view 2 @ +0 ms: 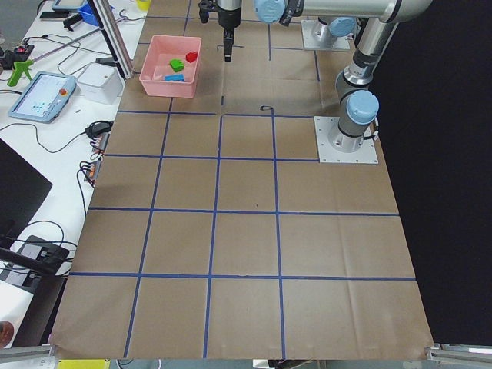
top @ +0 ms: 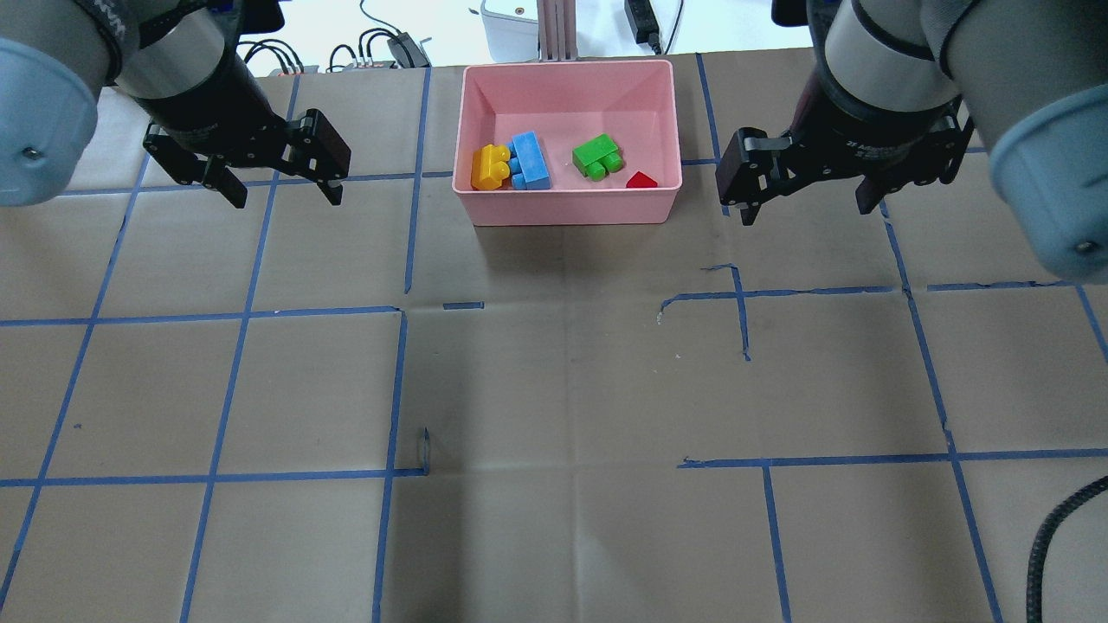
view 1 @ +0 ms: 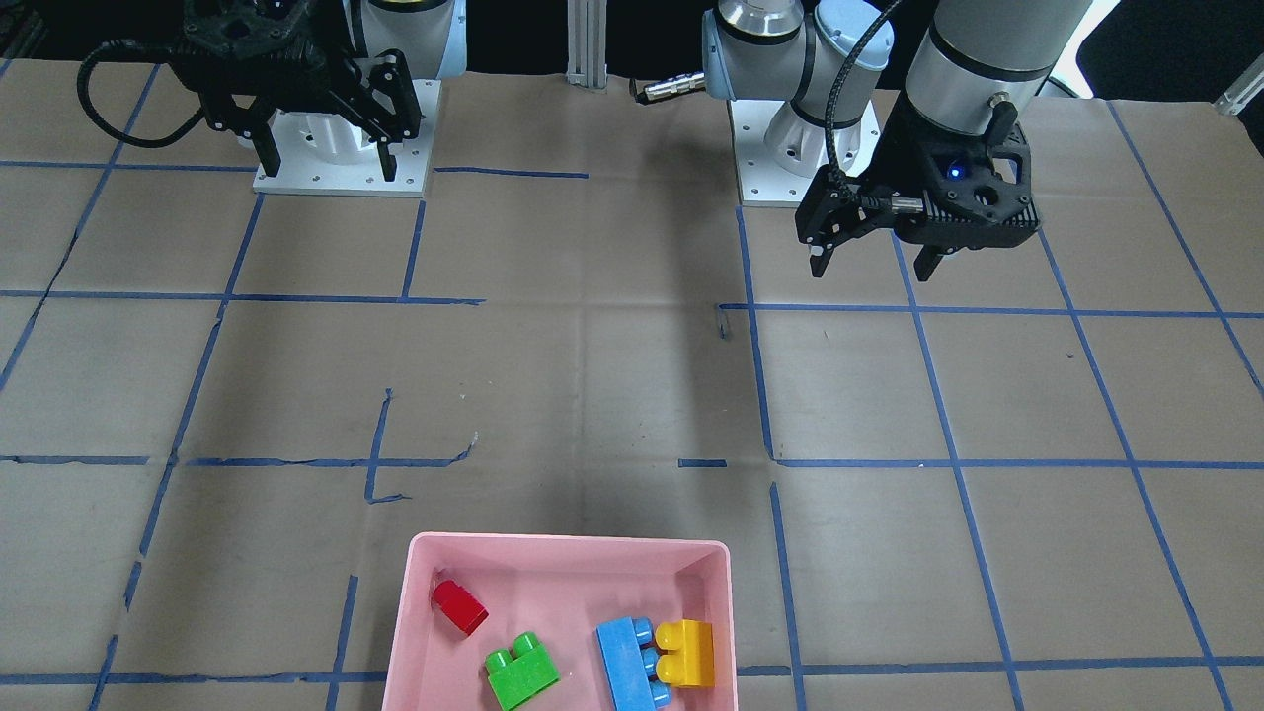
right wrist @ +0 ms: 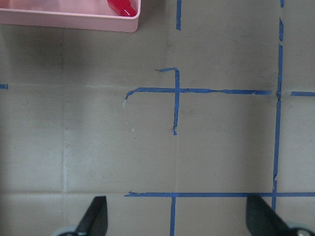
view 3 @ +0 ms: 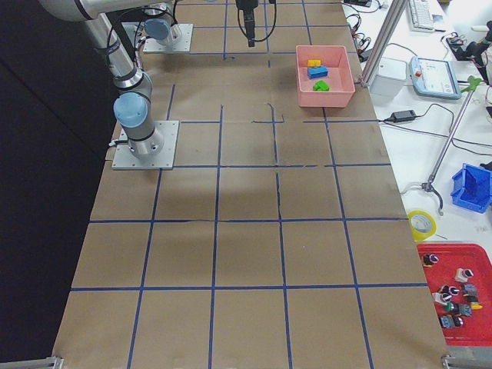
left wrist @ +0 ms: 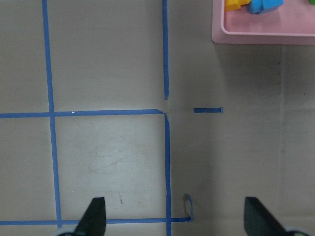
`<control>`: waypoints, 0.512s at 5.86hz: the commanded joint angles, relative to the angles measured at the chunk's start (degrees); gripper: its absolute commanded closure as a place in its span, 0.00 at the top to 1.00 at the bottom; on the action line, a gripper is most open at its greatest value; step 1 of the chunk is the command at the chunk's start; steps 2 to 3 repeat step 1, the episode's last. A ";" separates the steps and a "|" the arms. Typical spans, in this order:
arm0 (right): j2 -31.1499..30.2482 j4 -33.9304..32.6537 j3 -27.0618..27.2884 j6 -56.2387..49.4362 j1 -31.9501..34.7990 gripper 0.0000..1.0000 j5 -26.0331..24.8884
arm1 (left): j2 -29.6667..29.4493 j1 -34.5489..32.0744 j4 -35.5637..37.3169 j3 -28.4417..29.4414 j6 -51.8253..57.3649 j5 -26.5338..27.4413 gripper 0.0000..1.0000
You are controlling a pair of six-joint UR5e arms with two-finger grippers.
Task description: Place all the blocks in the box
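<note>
My left gripper (top: 284, 189) hangs off one end of the box (top: 571, 208) and my right gripper (top: 805, 203) off the other, each clear of its walls. Both have their fingers spread wide, with nothing between them. I judge that I hold them off to the sides and empty because there is nothing left to pick. I see no brick on the paper around the box, and all four lie on its pink floor. The yellow brick (top: 489, 166) rests against the longer blue brick (top: 531, 160) at the end nearer my left gripper, their studs turned sideways. The green brick (top: 597, 157) lies apart, near the box's middle. The small red brick (top: 641, 180) sits by the wall at the end nearer my right gripper.
</note>
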 commanded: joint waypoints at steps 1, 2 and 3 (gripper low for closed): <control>-0.19 -0.01 0.04 -0.01 0.00 1.00 0.11 | -0.30 0.00 0.14 -0.01 0.08 0.26 0.99; -0.19 -0.01 0.04 -0.01 0.00 1.00 0.11 | -0.30 0.00 0.14 -0.01 0.08 0.26 0.99; -0.19 -0.01 0.04 -0.01 0.00 1.00 0.11 | -0.30 0.00 0.14 -0.01 0.08 0.26 0.99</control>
